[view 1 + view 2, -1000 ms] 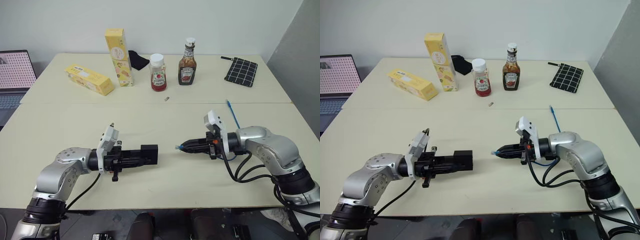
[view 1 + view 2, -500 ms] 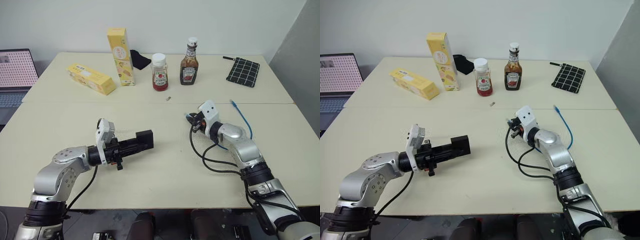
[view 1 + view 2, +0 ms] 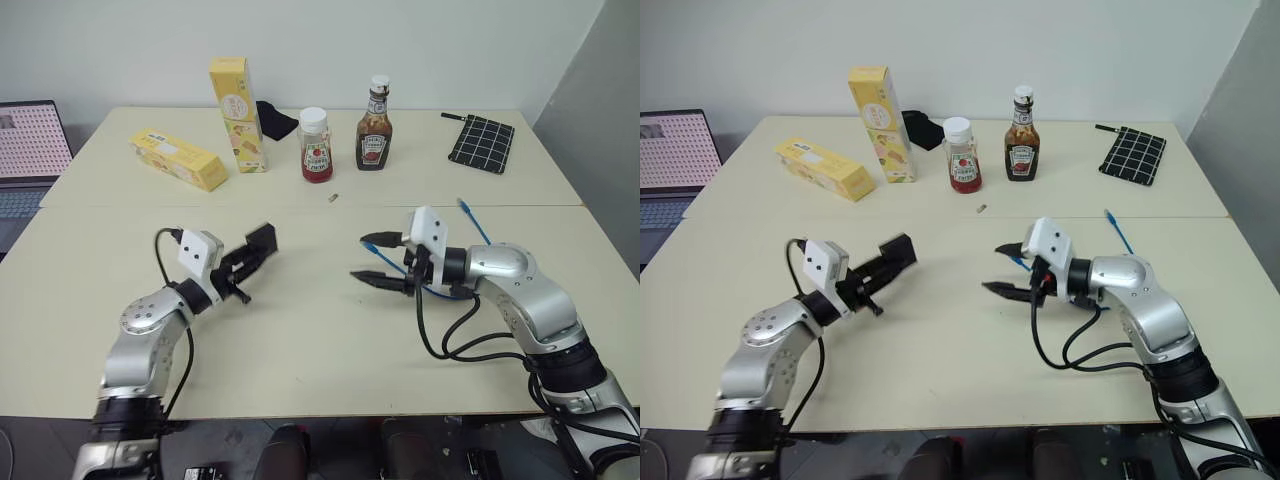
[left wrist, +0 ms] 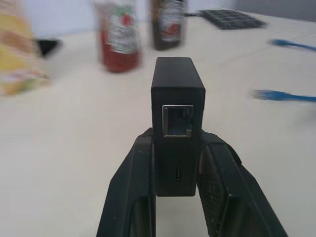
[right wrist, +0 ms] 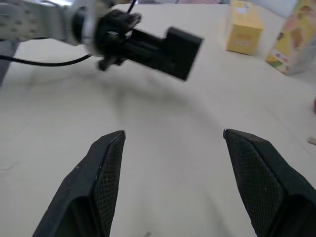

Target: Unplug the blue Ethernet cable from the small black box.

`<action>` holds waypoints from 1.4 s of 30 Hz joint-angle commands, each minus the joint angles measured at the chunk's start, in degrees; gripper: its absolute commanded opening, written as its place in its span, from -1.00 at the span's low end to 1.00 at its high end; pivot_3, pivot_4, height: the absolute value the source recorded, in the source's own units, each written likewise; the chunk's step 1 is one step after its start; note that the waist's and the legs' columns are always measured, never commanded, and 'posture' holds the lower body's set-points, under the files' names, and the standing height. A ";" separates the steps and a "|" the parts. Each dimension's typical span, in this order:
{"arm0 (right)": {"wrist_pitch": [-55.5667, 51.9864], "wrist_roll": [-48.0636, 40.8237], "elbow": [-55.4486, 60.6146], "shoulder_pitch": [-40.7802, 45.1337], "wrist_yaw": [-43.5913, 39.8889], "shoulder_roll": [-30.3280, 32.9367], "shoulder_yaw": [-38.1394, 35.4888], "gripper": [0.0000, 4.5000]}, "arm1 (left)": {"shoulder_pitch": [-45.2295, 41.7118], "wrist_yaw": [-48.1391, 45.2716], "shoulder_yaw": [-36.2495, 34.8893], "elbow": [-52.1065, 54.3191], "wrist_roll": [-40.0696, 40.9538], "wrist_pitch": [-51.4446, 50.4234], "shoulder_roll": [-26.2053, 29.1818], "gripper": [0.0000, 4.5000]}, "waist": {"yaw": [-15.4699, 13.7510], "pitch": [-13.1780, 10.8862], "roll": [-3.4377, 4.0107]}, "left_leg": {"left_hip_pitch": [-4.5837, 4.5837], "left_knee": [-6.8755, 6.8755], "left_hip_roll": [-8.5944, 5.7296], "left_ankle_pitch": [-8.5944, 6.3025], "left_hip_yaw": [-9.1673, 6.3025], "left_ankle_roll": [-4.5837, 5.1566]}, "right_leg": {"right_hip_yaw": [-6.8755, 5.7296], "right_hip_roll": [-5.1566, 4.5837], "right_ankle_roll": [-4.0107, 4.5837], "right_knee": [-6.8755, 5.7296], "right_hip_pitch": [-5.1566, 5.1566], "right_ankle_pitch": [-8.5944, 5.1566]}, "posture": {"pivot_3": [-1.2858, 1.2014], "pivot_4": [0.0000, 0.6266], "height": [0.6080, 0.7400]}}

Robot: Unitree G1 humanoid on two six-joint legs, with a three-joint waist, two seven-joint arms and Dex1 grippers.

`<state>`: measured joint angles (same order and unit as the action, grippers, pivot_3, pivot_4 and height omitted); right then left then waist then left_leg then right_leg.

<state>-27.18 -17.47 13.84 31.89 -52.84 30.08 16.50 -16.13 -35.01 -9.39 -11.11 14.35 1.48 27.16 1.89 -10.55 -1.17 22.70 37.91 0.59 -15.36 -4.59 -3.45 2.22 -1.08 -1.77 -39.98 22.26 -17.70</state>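
My left gripper (image 3: 248,262) is shut on the small black box (image 3: 263,242) and holds it level above the table at the left. In the left wrist view the small black box (image 4: 177,103) sits between the two fingers (image 4: 140,192) with its empty port facing out. The blue Ethernet cable (image 3: 469,216) lies on the table at the right, apart from the box, and runs back under my right wrist. My right gripper (image 3: 373,260) points left toward the box, open, with nothing between its fingers (image 5: 106,168). A wide gap of bare table separates the two grippers.
Along the back stand a tall yellow carton (image 3: 238,115), a lying yellow carton (image 3: 178,159), a red jar (image 3: 316,146) and a brown sauce bottle (image 3: 374,127). A black grid cloth (image 3: 481,142) lies far right, a laptop (image 3: 32,140) far left, and a small metal piece (image 3: 332,198) mid-table.
My right gripper, shut on the cable's plug a second ago, pulled away from the box and now stands open. My left gripper swung the box away to the left and farther back.
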 commanded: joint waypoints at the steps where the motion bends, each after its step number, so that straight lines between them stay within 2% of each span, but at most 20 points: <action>1: -0.72 1.70 1.03 3.78 1.42 -2.28 1.34 0.50 | -2.39 7.31 -1.58 -8.92 -5.68 13.42 -1.99 -0.65 | -0.02 0.00 0.00 | 0.00 0.00 0.01 0.00 -0.01 0.00 | 0.00 0.00 0.00 0.00 0.01 0.00 | 0.03 -0.52 1.00; 5: -1.25 1.34 1.83 5.19 0.13 -3.91 2.66 0.50 | -6.64 15.77 -4.42 -20.53 -5.53 16.92 -5.61 -0.65 | -0.21 0.03 -0.06 | 0.08 0.01 0.06 0.00 -0.05 0.00 | -0.07 -0.04 0.00 0.02 0.03 0.00 | 0.03 -0.52 1.00; 14: -1.36 1.79 2.46 5.39 -0.57 -4.02 3.61 0.50 | -7.44 14.24 -4.62 -28.87 -3.93 18.18 -8.50 -0.65 | -0.29 0.06 -0.07 | 0.10 0.04 -0.04 0.00 -0.05 0.00 | -0.10 -0.09 -0.07 0.02 0.01 0.04 | 0.03 -0.52 1.00; 15: -1.42 1.79 2.55 5.36 -0.54 -4.00 3.62 0.51 | -7.29 13.55 -4.88 -29.28 -3.46 17.92 -8.39 -0.50 | -0.29 0.07 -0.05 | 0.08 0.04 -0.04 0.00 -0.05 0.00 | -0.10 -0.08 -0.07 0.01 0.00 0.04 | 0.03 -0.52 1.00; 21: -1.91 1.72 3.33 5.01 -0.42 -3.90 3.75 0.51 | -5.49 11.84 -4.59 -28.43 -3.26 15.87 -7.22 0.00 | -0.15 0.09 -0.02 | 0.02 0.03 -0.04 0.00 -0.04 -0.01 | -0.08 -0.07 -0.07 0.01 -0.04 0.03 | 0.03 -0.52 1.00; 25: -2.76 1.10 3.70 4.70 -0.51 -3.92 3.40 0.51 | -1.62 12.93 -4.22 -21.78 -3.71 12.13 -6.33 0.37 | 0.16 0.11 0.02 | -0.01 0.02 -0.01 0.00 -0.02 0.00 | -0.04 -0.07 -0.07 0.00 -0.04 0.03 | 0.03 -0.52 1.00; 29: -3.77 1.14 3.66 2.80 1.26 -3.51 1.80 0.51 | 6.02 13.28 -4.34 -7.43 -3.71 5.53 -4.00 0.37 | 0.60 0.13 0.01 | -0.06 -0.03 0.06 0.00 0.02 0.00 | 0.04 -0.06 -0.07 0.01 -0.04 0.03 | 0.03 -0.52 1.00; 34: -6.13 -0.11 5.91 -2.39 3.48 -0.98 -3.25 0.51 | 16.87 9.43 -5.82 12.60 -0.17 -6.51 1.89 0.37 | 0.78 0.10 0.04 | -0.01 -0.10 0.16 -0.01 0.00 0.00 | 0.09 -0.13 -0.05 0.06 0.01 0.02 | 0.03 -0.52 1.00; 38: -7.63 -1.38 6.62 -5.49 3.46 3.62 -8.84 0.51 | 20.79 5.92 -9.26 20.45 2.47 -12.23 7.91 0.37 | -0.06 0.04 0.02 | -0.01 -0.05 0.12 0.00 -0.10 0.00 | 0.04 -0.08 -0.05 0.03 -0.08 0.02 | 0.03 -0.52 1.00; 42: -9.77 -3.90 5.20 -6.70 1.57 8.83 -14.97 0.51 | 21.44 -0.92 -13.78 22.25 7.04 -15.76 14.60 0.37 | -0.34 0.03 0.02 | 0.03 -0.02 0.05 0.00 -0.05 0.00 | -0.04 -0.02 -0.06 0.04 -0.12 0.02 | 0.03 -0.52 1.00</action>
<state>-36.29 -19.31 18.27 25.42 -50.11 36.98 5.53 5.38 -32.44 -20.25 8.61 18.52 -12.94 39.33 1.55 -10.53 -1.16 22.69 37.86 0.65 -15.37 -4.62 -3.45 2.17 -1.10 -1.83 -39.95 22.15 -17.68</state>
